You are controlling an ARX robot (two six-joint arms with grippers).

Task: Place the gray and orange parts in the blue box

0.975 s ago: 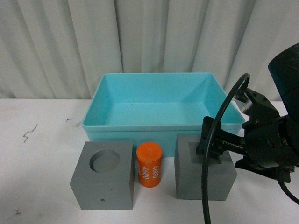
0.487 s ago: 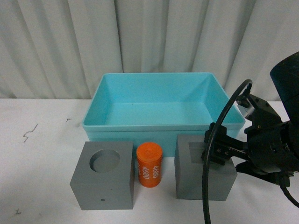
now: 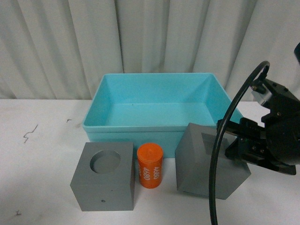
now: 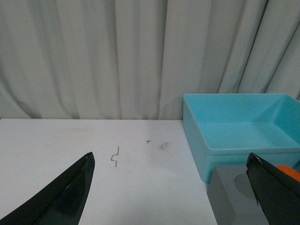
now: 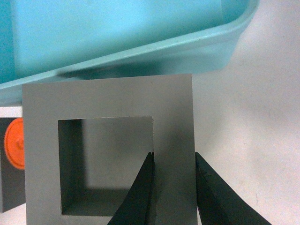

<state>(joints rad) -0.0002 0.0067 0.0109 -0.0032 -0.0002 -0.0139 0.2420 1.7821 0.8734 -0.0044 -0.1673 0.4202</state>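
My right gripper (image 3: 234, 143) (image 5: 173, 161) is shut on the right wall of the gray cube with the square recess (image 3: 206, 161) (image 5: 108, 159), one finger inside the recess, one outside. The cube is tilted, its right side raised off the table, in front of the blue box (image 3: 154, 127) (image 5: 140, 51). The gray cube with the round recess (image 3: 105, 180) (image 4: 234, 197) stands at the front left. The orange cylinder (image 3: 149, 165) with white digits stands upright between the cubes. My left gripper (image 4: 171, 176) is open and empty, off to the left over bare table.
The white table (image 3: 37, 154) carries small dark pen marks (image 3: 29, 134) at the left. A pale curtain (image 3: 150, 37) hangs behind the box. A black cable (image 3: 220, 154) loops in front of the right arm.
My right gripper has risen and moved right with the square-recess cube, which has tipped up on its left lower edge. The other cube, the cylinder and the box have not moved.
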